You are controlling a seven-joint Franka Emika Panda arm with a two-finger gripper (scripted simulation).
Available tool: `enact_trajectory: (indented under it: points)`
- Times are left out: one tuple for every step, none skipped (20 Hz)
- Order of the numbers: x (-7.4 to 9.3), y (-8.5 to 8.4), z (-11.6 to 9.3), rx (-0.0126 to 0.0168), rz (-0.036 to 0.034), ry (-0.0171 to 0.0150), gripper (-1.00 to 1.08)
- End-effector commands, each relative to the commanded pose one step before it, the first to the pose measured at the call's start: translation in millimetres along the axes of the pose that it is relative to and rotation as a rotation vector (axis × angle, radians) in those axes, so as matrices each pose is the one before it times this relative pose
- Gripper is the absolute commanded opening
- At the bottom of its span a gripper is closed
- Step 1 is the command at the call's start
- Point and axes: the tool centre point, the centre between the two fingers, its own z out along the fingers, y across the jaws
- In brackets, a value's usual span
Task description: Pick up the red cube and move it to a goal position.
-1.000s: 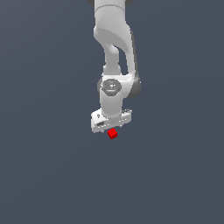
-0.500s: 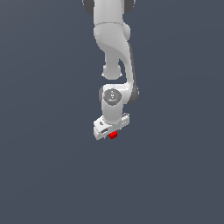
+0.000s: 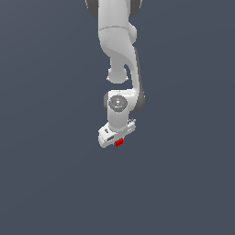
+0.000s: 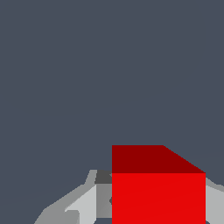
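The white Panda arm hangs down from the top of the exterior view over a plain dark grey-blue ground, its wrist bent so that the gripper points downward. The red cube sits right at the tip of the gripper, partly tucked under the white hand, so less of it shows than a second ago, when it stood out whole below the hand. Since then the arm has stretched further down the exterior view: the hand now sits lower in the picture, while the cube has stayed in about the same place, and more of the upper links has come into view at the top.

In the wrist view the red cube fills the space between the grey fingers, with finger material showing on both sides of it, touching or nearly touching its faces. The gripper looks clamped on the cube. Whether the cube rests on the ground or hangs clear of it cannot be told from either view.
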Motion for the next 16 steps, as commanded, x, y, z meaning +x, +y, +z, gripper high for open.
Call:
enact_trajectory:
  points:
    - [0.18, -0.33, 0.28, 0.00019, -0.00108, 0.00004, -1.00]
    - [0.00, 0.00, 0.00, 0.00000, 0.00000, 0.00000, -1.00]
    - [0.00, 0.00, 0.00, 0.00000, 0.00000, 0.00000, -1.00]
    - [0.00, 0.00, 0.00, 0.00000, 0.00000, 0.00000, -1.00]
    - [0.00, 0.00, 0.00, 0.00000, 0.00000, 0.00000, -1.00]
    - [-0.20, 0.38, -0.27, -0.00024, 0.00065, -0.00002, -1.00]
    - [-0.06, -0.04, -0.23, 0.00000, 0.00000, 0.00000, -1.00]
    - [-0.19, -0.13, -0.70, 0.00000, 0.00000, 0.00000, -1.00]
    - [-0.32, -0.21, -1.16, 0.00000, 0.00000, 0.00000, -1.00]
    - [-0.44, -0.30, -1.63, 0.00000, 0.00000, 0.00000, -1.00]
    - [-0.57, -0.38, -2.10, 0.00000, 0.00000, 0.00000, -1.00]
    - [-0.69, -0.47, -2.57, 0.00000, 0.00000, 0.00000, -1.00]
    - [-0.82, -0.55, -3.04, 0.00000, 0.00000, 0.00000, -1.00]
    - [-0.95, -0.64, -3.52, 0.00000, 0.00000, 0.00000, -1.00]
    - [-1.07, -0.73, -4.00, 0.00000, 0.00000, 0.00000, -1.00]
    - [-1.14, -0.90, -4.46, -0.00055, -0.00013, -0.00039, -1.00]
